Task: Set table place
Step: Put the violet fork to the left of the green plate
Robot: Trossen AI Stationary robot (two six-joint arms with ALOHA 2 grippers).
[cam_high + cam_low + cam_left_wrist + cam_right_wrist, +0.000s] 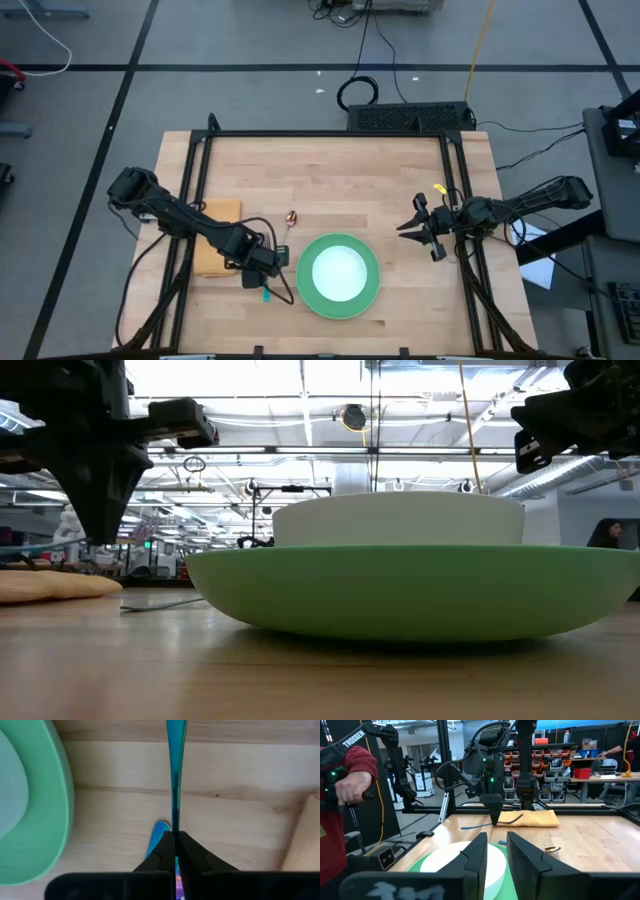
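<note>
while the left gripper (268,270) stands low over the table (400,175), just left of the green plate (372,288), its fingers (165,851) are pinched shut on a blue-handled fork (176,775), gripped along the handle. the fork's head reaches toward the tan cloth (218,212), which lies at the table's left edge. a white bowl (338,272) sits in the plate. the spoon (291,217) lies apart, between cloth and plate, farther back. the right gripper (418,228) hangs at the table's right side, well clear of the plate, fingers (479,854) narrowly parted and holding nothing. a person's hand (351,787) shows beyond the table in the right wrist view.
</note>
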